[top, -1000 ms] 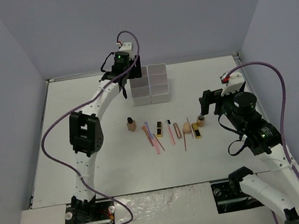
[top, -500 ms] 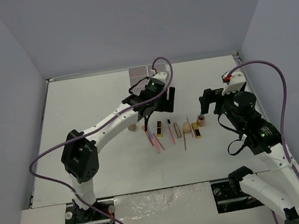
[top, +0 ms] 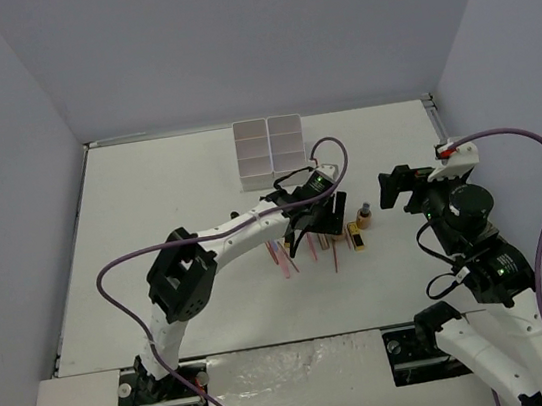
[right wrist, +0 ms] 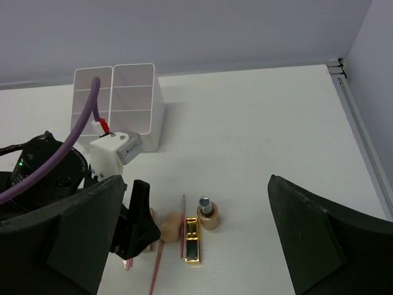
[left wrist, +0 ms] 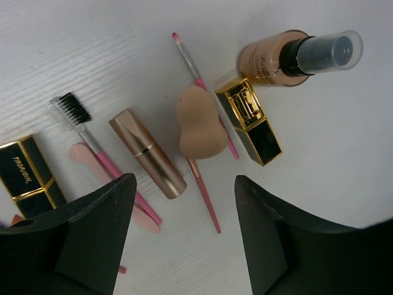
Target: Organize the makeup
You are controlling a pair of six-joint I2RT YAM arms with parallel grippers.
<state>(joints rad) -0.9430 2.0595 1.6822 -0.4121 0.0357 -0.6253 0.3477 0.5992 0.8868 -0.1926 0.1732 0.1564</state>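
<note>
Left gripper (left wrist: pixel 183 183): jaws apart, empty, hanging over peach egg-shaped foam sponge (left wrist: pixel 198 123). Sponge lies on white table (left wrist: pixel 92 43), just beside black-and-gold square tube (left wrist: pixel 249 120). Right gripper (right wrist: pixel 196 181): jaws wide apart, empty.

Top view: from above and behind, looking down over the surface (top: pixel 149 200). Left wrist: close, angled down on a sponge (left wrist: pixel 199 123). Right wrist: farther, oblique, sharing that sponge.

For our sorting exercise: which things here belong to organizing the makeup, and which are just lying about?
Job: tan bottle, peach sponge, black-and-gold tube, bronze tube, pink sticks.
Not makeup: white gridded box, purple cable.
</note>
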